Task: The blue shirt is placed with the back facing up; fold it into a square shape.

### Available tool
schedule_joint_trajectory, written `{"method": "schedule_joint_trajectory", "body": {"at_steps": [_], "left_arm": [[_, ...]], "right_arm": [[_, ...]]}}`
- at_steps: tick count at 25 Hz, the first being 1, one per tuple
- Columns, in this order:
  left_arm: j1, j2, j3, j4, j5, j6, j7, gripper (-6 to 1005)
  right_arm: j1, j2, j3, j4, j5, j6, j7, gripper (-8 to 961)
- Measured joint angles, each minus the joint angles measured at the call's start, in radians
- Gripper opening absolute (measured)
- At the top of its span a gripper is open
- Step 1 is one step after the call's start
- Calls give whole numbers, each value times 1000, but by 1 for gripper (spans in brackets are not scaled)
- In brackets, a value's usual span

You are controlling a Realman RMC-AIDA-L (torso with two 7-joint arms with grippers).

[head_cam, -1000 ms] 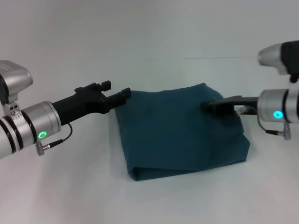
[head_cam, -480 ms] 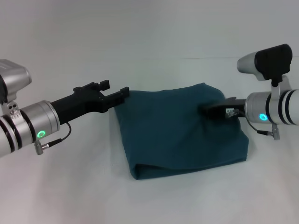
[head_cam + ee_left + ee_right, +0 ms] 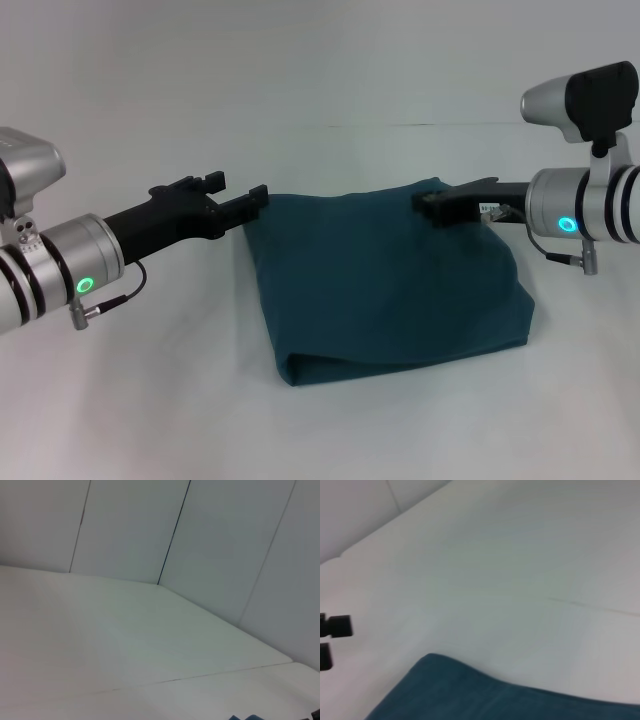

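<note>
With the left gripper (image 3: 235,193) jaws apart beside the folded blue shirt (image 3: 385,280) and the right gripper (image 3: 432,207) unreadable above it, any snag could unfold it.

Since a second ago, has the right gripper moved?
Yes. The right gripper has lifted and shifted toward the left arm, over the blue shirt, near its far edge.

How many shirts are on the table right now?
1. The blue shirt lies folded at the table's middle, between the left gripper at its far-left corner and the right gripper over its far-right edge. None seems hidden.
</note>
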Motion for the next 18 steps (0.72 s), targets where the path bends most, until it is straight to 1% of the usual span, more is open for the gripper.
{"method": "schedule_joint_trajectory", "body": {"at_steps": [3,4,12,15,18], "left_arm": [[-1,0,0,-2,-1,-1,0,770],[-1,0,0,-2,-1,-1,0,770],[-3,0,2,-4,-2,-2,0,771],[-2,0,4,-4,-2,-3,0,771],[1,0,3,-3,-2,-3,0,771]], "right_arm": [[6,4,-19,9,-2,53,-2,59],[10,6,-44,21,1,96,-2,60],[56,9,-114,115,3,202,-3,69],[65,10,-132,126,4,221,-3,72],[62,10,-133,114,14,210,-3,76]]}}
